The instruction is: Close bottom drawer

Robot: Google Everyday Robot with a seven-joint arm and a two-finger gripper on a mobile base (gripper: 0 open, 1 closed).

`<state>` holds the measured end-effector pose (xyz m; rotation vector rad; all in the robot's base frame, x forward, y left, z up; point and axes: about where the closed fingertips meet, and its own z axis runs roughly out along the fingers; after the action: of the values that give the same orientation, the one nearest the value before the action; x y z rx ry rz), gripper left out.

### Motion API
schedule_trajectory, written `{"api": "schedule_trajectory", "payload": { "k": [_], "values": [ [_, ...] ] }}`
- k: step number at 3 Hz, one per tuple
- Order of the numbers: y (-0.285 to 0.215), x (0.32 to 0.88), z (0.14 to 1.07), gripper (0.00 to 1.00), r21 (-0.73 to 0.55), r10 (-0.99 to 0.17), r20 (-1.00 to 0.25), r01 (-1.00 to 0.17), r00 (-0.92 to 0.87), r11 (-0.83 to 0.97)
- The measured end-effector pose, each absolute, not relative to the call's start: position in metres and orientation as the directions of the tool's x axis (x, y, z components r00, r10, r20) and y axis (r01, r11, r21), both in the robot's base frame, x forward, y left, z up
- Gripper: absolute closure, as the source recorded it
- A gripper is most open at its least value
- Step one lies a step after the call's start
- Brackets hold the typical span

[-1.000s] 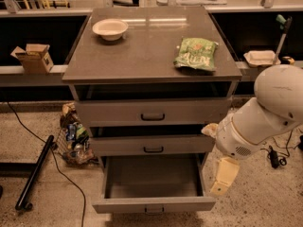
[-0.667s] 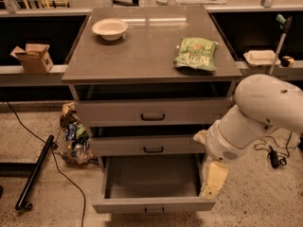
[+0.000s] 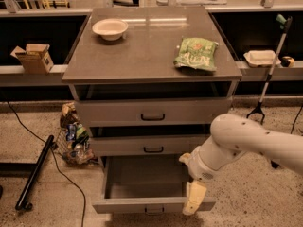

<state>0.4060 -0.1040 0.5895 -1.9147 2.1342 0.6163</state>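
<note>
- The bottom drawer (image 3: 142,178) stands pulled out of the grey cabinet, lowest of the three, its open tray reaching toward me over the speckled floor.
- Its long axis runs left to right across the cabinet. The shallow front panel faces me, with the small dark handle at its middle.
- The inside of that drawer looks bare grey metal.
- The pincer (image 3: 194,198) hangs at the right end of the front panel, a cream-coloured piece pointing down and overlapping the panel's upper edge. It is spread wide; I cannot tell whether it touches the panel.
- The white arm (image 3: 246,143) comes in from the right, its thick rounded elbow level with the middle drawer (image 3: 128,146).
- The middle drawer and the top drawer (image 3: 118,112) above it sit pushed in, each with a dark handle at its centre.
- On the tabletop (image 3: 142,51) a pale bowl (image 3: 110,29) stands near the back left, and a green snack bag (image 3: 196,54) lies toward the right edge, well apart from the bowl.
- To the left of the cabinet a small wire basket (image 3: 73,141) of rubbish rests on the floor, and a cardboard box (image 3: 32,58) sits on the ledge behind.
</note>
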Motion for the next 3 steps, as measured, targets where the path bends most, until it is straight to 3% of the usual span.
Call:
{"api": "schedule_trajectory", "payload": {
  "k": [2,3],
  "values": [
    [-0.071,0.403,0.485,0.00,0.222,-0.815,-0.557,-0.974,-0.162,0.042],
    [-0.070,0.401,0.483,0.00,0.229,-0.814,-0.557,-0.973,-0.166,0.041]
  ]
}}
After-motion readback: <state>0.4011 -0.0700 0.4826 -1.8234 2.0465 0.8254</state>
